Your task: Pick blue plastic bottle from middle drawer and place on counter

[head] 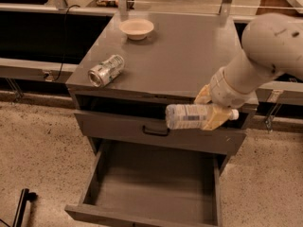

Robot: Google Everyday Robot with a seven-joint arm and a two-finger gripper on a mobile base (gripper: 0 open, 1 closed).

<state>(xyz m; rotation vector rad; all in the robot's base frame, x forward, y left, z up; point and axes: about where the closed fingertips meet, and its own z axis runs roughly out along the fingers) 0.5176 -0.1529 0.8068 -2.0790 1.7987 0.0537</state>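
i see the end effector (209,110) out in front of the cabinet, just under the front edge of the bench (189,56) and toward the right side of my view. it is clamped on the bottle (182,116): one yellowish finger (203,96) sits over the top of it and the other wraps under it near the cap end. the bottle lies on its side in the air with its white cap (234,114) pointing to the right of the view and its pale label facing me. it hangs in front of the grey drawer front (118,126), just right of the black handle (155,132), and touches neither the bench nor the drawer (151,174) below. that drawer is pulled well out, and i see its flat grey floor and low side walls. the pale arm (265,46) comes in from the upper right and covers the right front corner of the bench. on the bench, a crushed can (106,70) lies on its side near the left front corner, and a shallow pale bowl (137,28) stands near the back edge, well apart from the can. the cabinet stands on a speckled floor (38,145).
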